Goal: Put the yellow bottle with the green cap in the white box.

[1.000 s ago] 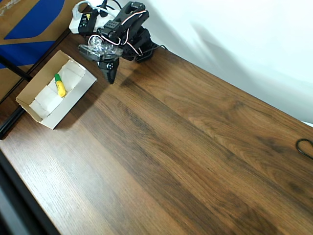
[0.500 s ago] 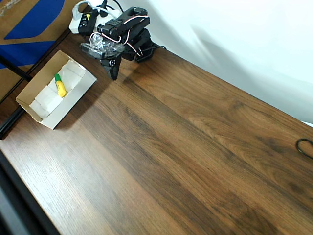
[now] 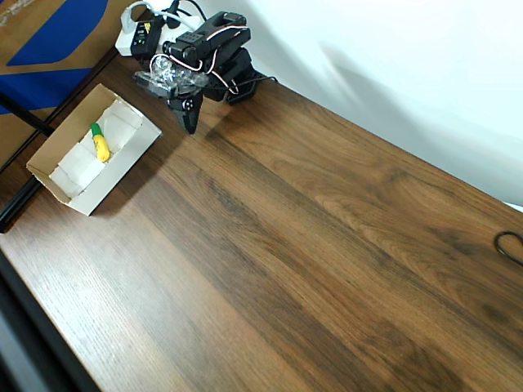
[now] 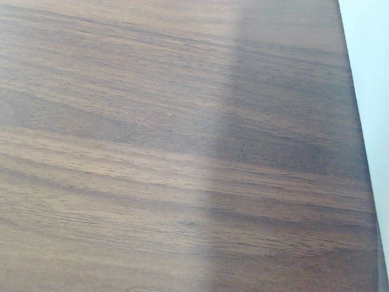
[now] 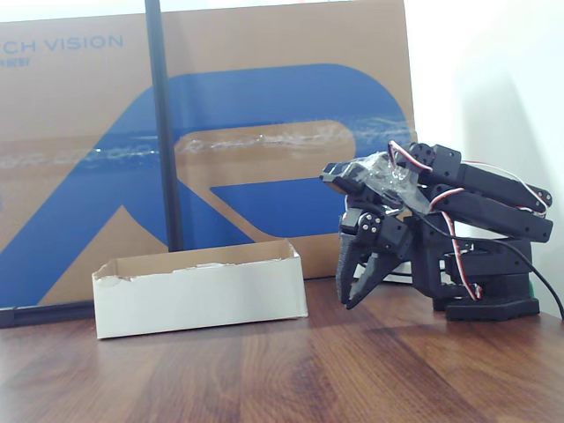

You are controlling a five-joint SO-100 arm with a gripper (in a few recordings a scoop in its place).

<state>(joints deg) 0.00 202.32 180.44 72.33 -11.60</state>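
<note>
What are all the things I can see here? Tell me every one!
Bottle: one, yellow with a green cap, lying inside the box.
Box: one, white with brown edges, on the table's left side in the overhead view.
Cardboard sheet: one, brown and blue, standing behind the box.
Pole: one, black, upright in front of the sheet.
Power strip: one, white, behind the arm.
Cable: one, black, at the table's right edge.
Table: one, brown wood.
Robot arm: one, black, folded up; its gripper points down with the jaws nearly together, holding nothing.
</note>
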